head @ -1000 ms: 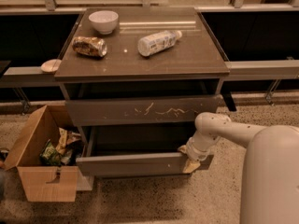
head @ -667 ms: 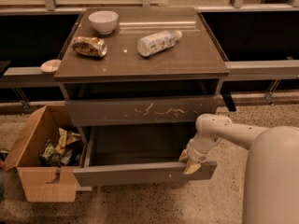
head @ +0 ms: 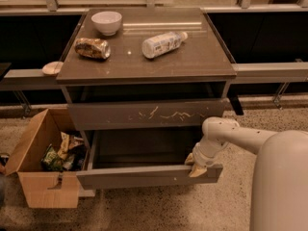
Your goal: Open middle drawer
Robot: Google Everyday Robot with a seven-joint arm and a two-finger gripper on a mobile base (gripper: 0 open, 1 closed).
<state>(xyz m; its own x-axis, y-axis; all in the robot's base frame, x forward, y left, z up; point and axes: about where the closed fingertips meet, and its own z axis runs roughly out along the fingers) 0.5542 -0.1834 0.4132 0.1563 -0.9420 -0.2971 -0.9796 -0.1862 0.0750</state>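
The middle drawer [head: 144, 176] is a wide shallow grey-brown drawer with a plain flat front. It stands pulled well out from the cabinet, and its grey inside [head: 144, 148] shows. My gripper [head: 195, 166] is at the right end of the drawer's front, partly open over its top edge, one fingertip [head: 189, 160] inside and the other in front. My white arm [head: 240, 138] comes in from the right. Above it is the larger front with white scratch marks [head: 149, 114], which is closed.
On the cabinet top [head: 202, 61] are a white bowl [head: 106, 22], a chip bag [head: 92, 47] and a lying plastic bottle [head: 162, 43]. An open cardboard box [head: 38, 177] with wrappers stands on the floor left of the drawer. A rail runs behind.
The middle drawer has slid further out toward the camera, and my gripper has moved with it at its right end. The drawer's inside shows more.
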